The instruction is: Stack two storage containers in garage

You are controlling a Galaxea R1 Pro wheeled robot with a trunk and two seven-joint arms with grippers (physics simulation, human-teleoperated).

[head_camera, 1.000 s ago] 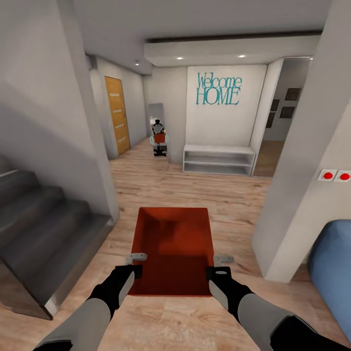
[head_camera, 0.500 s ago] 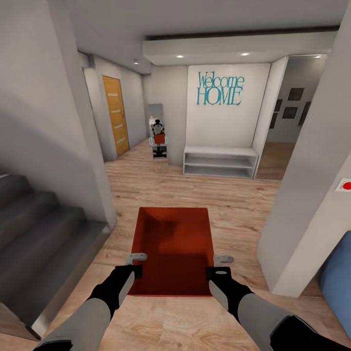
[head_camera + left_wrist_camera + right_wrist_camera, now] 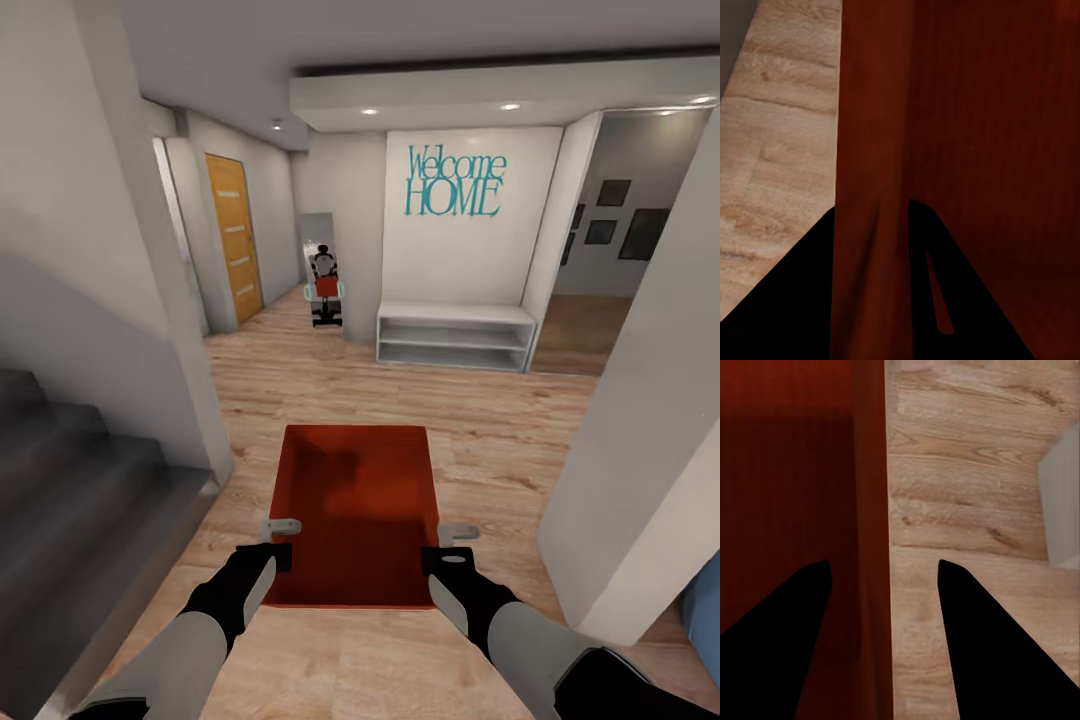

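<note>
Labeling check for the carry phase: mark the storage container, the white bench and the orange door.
storage container (image 3: pixel 355 500), head view, on its inner bottom.
white bench (image 3: pixel 455 312), head view, on its top board.
orange door (image 3: pixel 232 235), head view, on the middle of its panel.

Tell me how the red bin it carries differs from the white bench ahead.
The storage container is orange-red, open-topped, held between left gripper and right gripper. The bench is white, open-fronted, standing on the wood floor by the wall. Both are rectangular.
</note>
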